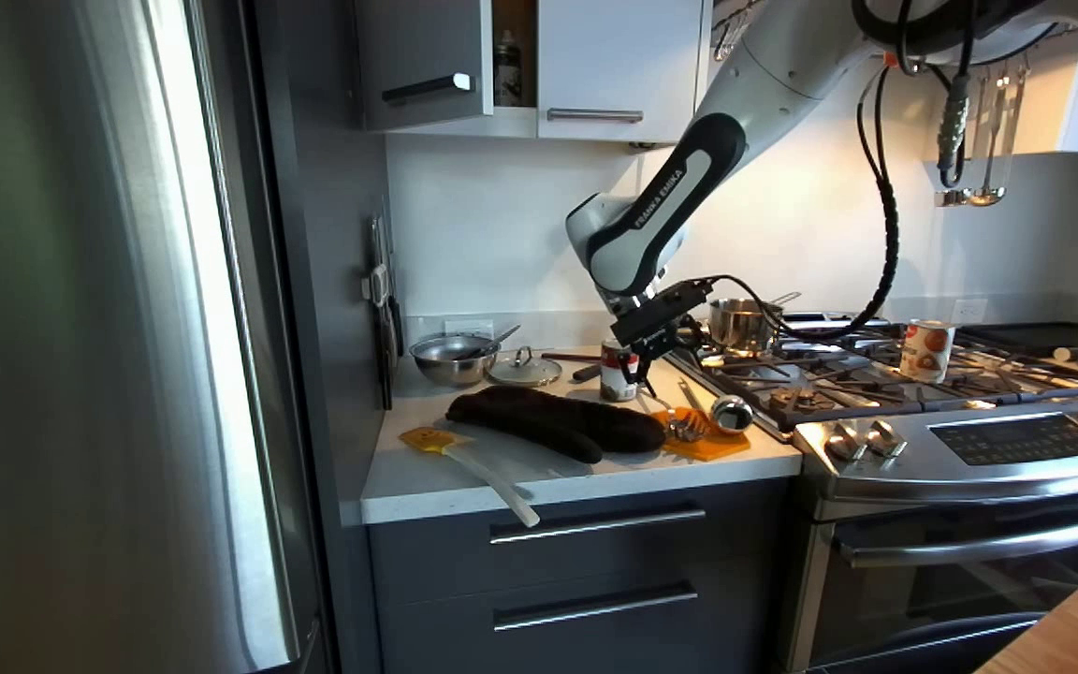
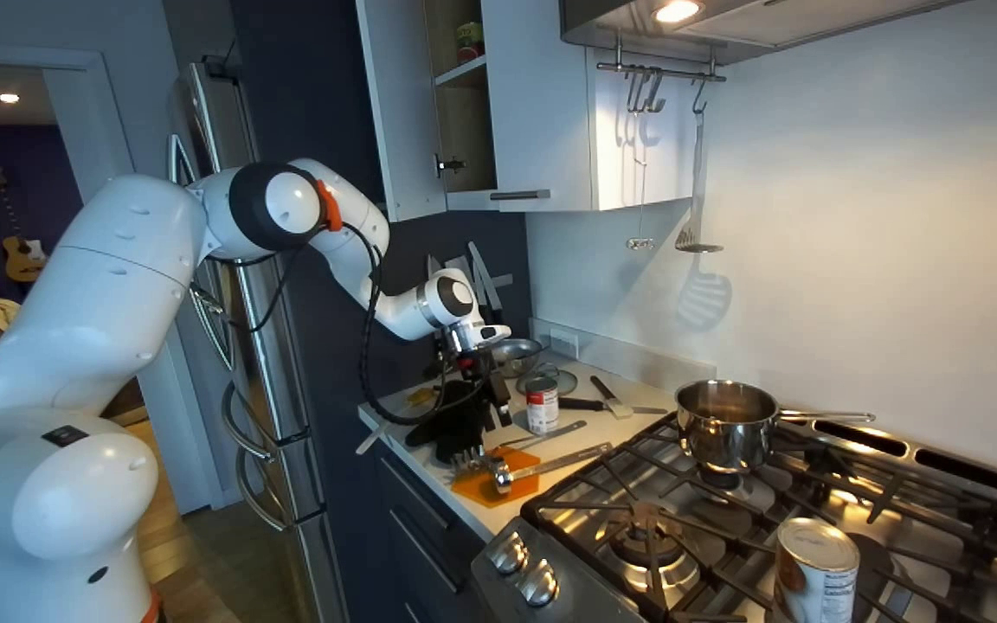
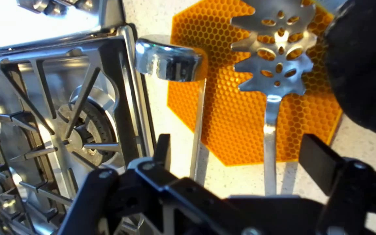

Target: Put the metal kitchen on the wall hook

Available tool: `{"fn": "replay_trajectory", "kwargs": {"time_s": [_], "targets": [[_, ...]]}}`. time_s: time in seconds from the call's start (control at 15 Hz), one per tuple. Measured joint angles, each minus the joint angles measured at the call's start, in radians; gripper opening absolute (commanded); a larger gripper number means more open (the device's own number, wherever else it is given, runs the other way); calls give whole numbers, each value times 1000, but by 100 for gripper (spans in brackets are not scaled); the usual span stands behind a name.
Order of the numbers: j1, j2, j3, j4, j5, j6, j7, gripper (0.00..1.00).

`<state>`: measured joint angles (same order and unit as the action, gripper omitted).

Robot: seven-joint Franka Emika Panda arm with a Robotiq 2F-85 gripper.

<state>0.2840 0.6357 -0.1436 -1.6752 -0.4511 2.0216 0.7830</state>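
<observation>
A metal ladle and a metal pasta server rest on an orange honeycomb mat near the counter's right end. In the wrist view the ladle's bowl is at left and the toothed pasta server at right, over the mat. My gripper is open and empty above the counter, with both handles passing between its fingers in the picture; the lower handles are hidden behind it. In an exterior view a metal rail carries several hooks, with a slotted utensil hanging at its right.
A black oven mitt lies beside the mat. A can stands near the gripper. The stove holds a pot and another can. An open cabinet door hangs above the counter.
</observation>
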Motion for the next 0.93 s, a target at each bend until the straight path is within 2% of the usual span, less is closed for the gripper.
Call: {"fn": "replay_trajectory", "kwargs": {"time_s": [0.2,0.6,0.93], "targets": [[10,33,-1,26,-53,-2,17,100],[11,42,-1,40,-63,-3,24,100],[36,81,-7,69,-133,-63,95,100]]}}
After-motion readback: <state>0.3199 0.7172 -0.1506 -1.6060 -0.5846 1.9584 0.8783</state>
